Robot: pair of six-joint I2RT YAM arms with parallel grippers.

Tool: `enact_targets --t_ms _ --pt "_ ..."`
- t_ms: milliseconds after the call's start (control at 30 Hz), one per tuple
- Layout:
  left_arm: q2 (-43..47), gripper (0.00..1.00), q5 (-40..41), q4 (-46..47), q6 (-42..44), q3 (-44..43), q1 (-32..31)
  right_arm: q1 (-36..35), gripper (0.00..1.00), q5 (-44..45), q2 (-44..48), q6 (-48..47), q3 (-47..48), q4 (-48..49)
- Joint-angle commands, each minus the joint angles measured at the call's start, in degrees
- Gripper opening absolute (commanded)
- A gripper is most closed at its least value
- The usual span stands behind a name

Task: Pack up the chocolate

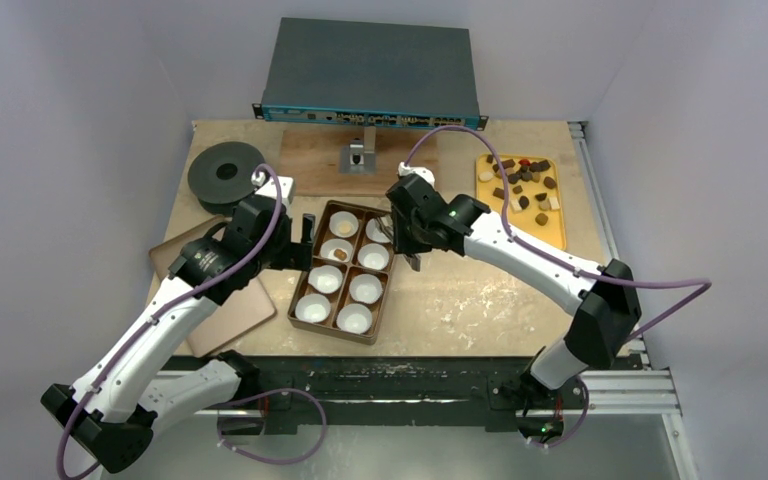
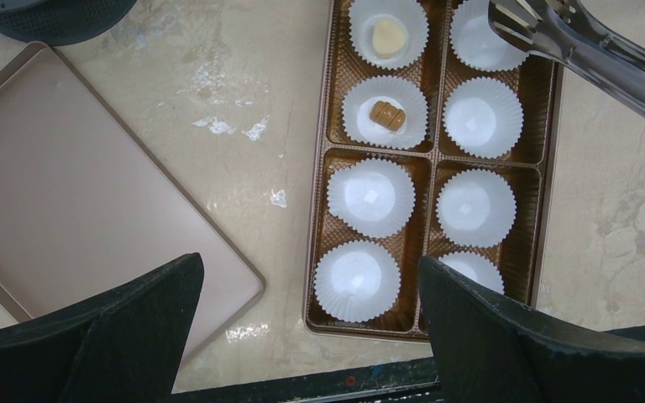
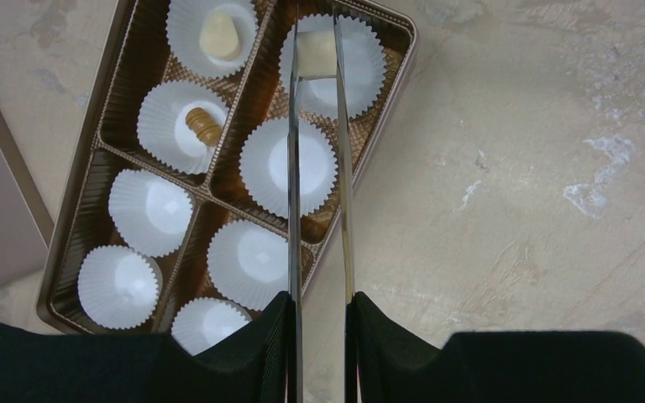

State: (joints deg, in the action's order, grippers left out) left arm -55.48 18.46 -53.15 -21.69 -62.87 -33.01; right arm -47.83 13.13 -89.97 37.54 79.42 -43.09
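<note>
The brown box (image 1: 330,332) lies mid-table with two white paper cups in each compartment. One far-left cup holds a cream chocolate (image 2: 389,36), the cup nearer to me a tan one (image 2: 387,113). My right gripper (image 3: 319,306) is shut on metal tongs (image 3: 291,168). The tongs' tips pinch a cream-white chocolate (image 3: 319,52) over the far-right cup. My left gripper (image 2: 311,285) is open and empty, above the box's left edge. More chocolate (image 1: 520,180) lies on the yellow tray (image 1: 545,235) at the back right.
A tan flat tray (image 2: 67,193) lies left of the box, under my left arm. A black spool (image 1: 225,172) stands at the back left. A wooden board (image 1: 310,160) and a grey device (image 1: 370,70) are at the back.
</note>
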Motion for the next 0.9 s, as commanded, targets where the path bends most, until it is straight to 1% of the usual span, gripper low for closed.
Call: enact_targets --t_ms 0,133,433,600,700,867 --pt "0.5 1.0 0.7 2.4 0.2 0.4 0.3 -0.2 0.32 2.5 0.1 0.7 3.3 1.5" --pt "0.3 1.0 0.5 2.5 0.4 0.4 0.3 -0.3 0.38 2.7 -0.1 0.7 3.5 1.5" --pt "0.4 1.0 0.4 2.7 0.4 0.5 0.3 -0.4 0.42 2.9 1.2 0.9 3.7 0.9" --pt "0.5 1.0 0.2 2.8 0.4 0.6 0.3 -0.2 0.43 5.2 4.0 1.1 4.0 -1.3" --pt "0.5 1.0 -0.1 2.9 0.3 0.6 0.3 2.2 0.45 6.9 6.7 0.5 2.9 -2.9" --pt "0.5 1.0 -0.7 3.1 0.3 0.5 0.3 9.5 0.45 6.3 12.6 -1.0 -2.1 -3.1"
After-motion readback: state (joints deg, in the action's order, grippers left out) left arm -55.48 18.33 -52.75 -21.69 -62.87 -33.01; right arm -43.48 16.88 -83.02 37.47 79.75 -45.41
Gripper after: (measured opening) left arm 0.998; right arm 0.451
